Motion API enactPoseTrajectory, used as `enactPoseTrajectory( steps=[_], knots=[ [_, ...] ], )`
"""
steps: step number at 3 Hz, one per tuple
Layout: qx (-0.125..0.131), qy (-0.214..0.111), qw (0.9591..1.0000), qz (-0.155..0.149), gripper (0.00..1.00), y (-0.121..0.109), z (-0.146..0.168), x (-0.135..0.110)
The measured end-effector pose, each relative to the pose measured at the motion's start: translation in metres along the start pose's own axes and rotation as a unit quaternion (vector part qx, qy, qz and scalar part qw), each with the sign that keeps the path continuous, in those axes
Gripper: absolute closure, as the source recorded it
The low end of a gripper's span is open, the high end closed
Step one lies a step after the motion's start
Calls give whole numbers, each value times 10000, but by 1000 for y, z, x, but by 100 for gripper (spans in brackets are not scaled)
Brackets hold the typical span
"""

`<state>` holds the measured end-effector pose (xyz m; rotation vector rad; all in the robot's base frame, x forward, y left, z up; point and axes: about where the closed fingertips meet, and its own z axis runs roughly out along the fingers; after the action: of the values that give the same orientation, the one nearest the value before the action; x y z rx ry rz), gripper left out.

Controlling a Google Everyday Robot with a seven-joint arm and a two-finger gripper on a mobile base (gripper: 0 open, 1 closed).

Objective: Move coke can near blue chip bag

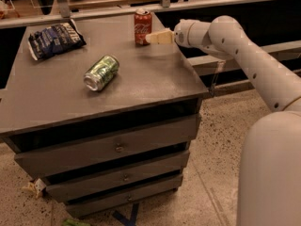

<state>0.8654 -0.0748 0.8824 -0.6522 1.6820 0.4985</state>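
The coke can [142, 26], red with white script and a silver top, stands upright at the far right of the grey cabinet top [56, 107]. The blue chip bag [54, 39] lies flat at the far left corner. My gripper [151, 38] reaches in from the right on a white arm, its pale tip just right of the can's lower half, close to it or touching it. Nothing is seen held in it.
A green and silver can [100, 73] lies on its side mid-table, between the bag and the coke can. The cabinet has three drawers [113, 147] below. A rail and shelf [94, 8] run behind the top. Speckled floor lies to the right.
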Motion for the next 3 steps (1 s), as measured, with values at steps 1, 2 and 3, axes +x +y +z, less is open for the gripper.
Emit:
enactPoseTrajectory(
  steps=[1,2,3],
  knots=[
    [-141,108,9998,-12,0,-3,13,0],
    [-279,157,9995,-7,0,-4,27,0],
    [-423,153,9990,-4,0,-1,41,-4]
  ],
)
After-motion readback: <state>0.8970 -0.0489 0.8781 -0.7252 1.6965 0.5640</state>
